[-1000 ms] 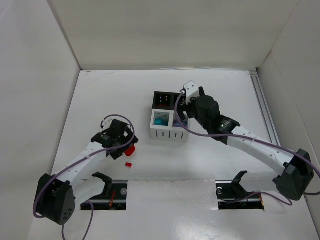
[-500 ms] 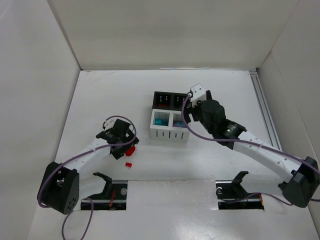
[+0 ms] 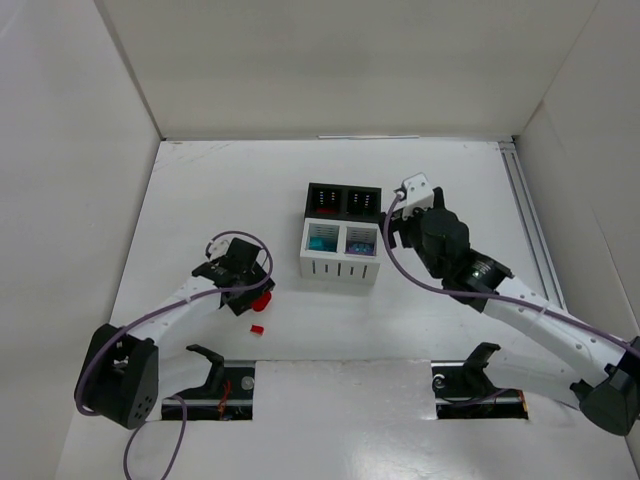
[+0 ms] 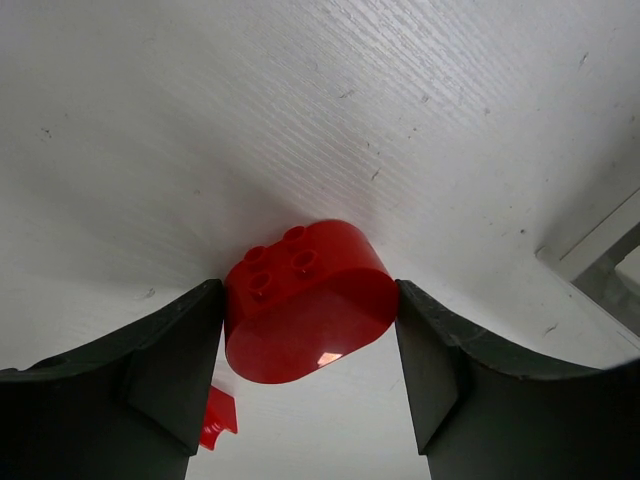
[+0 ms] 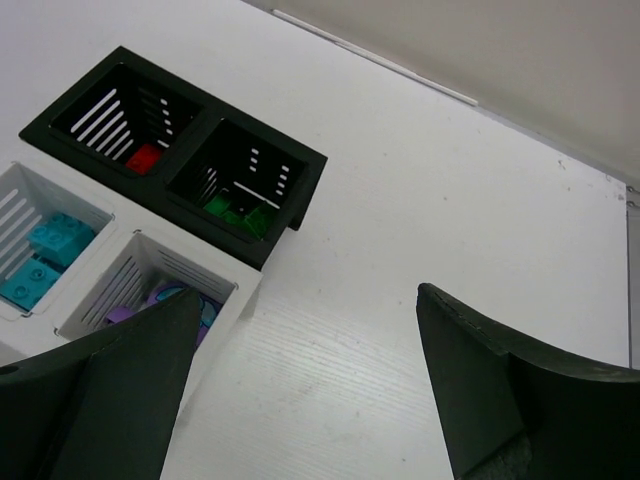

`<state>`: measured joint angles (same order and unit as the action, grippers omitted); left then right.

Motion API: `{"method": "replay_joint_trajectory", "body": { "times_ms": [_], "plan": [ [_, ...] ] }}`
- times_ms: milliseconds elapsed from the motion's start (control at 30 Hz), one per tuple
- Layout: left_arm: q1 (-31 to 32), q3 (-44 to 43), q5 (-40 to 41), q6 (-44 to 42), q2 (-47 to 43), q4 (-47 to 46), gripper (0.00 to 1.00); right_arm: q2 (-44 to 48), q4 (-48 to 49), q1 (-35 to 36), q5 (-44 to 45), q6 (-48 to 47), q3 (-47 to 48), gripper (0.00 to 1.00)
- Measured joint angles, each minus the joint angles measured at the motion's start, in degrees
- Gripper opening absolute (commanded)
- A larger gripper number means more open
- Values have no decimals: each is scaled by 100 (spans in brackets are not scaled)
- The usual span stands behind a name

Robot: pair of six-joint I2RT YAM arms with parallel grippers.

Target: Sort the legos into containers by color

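Observation:
My left gripper is low at the table on the left, shut on a red oval lego with studs; both fingers touch its sides. A small red piece lies just in front of it and also shows in the left wrist view. The four bins stand mid-table: the black back-left bin holds a red lego, the black back-right bin green legos, the white front-left bin teal legos, the white front-right bin purple pieces. My right gripper is open and empty, just right of the bins.
White walls enclose the table on the left, back and right. A metal rail runs along the right edge. Two black brackets sit by the arm bases at the near edge.
My right gripper has moved right, from above the front-right white bin to the bare table beside the bins. My left gripper has stayed at the red oval lego, its arm shifting slightly.

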<state>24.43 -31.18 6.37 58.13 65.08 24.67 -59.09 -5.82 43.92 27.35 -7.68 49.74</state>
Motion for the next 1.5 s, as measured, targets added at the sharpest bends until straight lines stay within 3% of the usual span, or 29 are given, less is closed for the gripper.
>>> {"method": "replay_joint_trajectory", "body": {
  "times_ms": [200, 400, 733, 933, 967, 1133, 1300, 1500],
  "plan": [
    [0, -610, 17, -245, -98, 328, 40, 382, -92, -210, 92, 59, -264, 94],
    [2, -2479, 144, -868, 72, -11, 40, 671, -501, -793, 63, 164, -601, 96],
    [369, -5117, -11, -1851, 2640, -601, 40, 1075, -1049, -1613, 46, 195, -748, 99],
    [634, -5886, -35, -2109, 3722, -374, 40, 1016, -1113, -1980, -50, 151, -748, 99],
    [667, -6000, -33, -2131, 3834, -321, 42, 986, -1132, -2031, -83, 142, -748, 99],
    [704, -6240, -2, -2173, 4026, -118, 76, 870, -1204, -2203, -267, 33, -750, 99],
    [793, -6249, 120, -2179, 4006, -13, 96, 874, -1182, -2227, -636, -264, -750, 99],
    [986, -6234, 144, -2234, 3650, 98, 99, 898, -1078, -2192, -1567, -855, -750, 99]
  ]
}}
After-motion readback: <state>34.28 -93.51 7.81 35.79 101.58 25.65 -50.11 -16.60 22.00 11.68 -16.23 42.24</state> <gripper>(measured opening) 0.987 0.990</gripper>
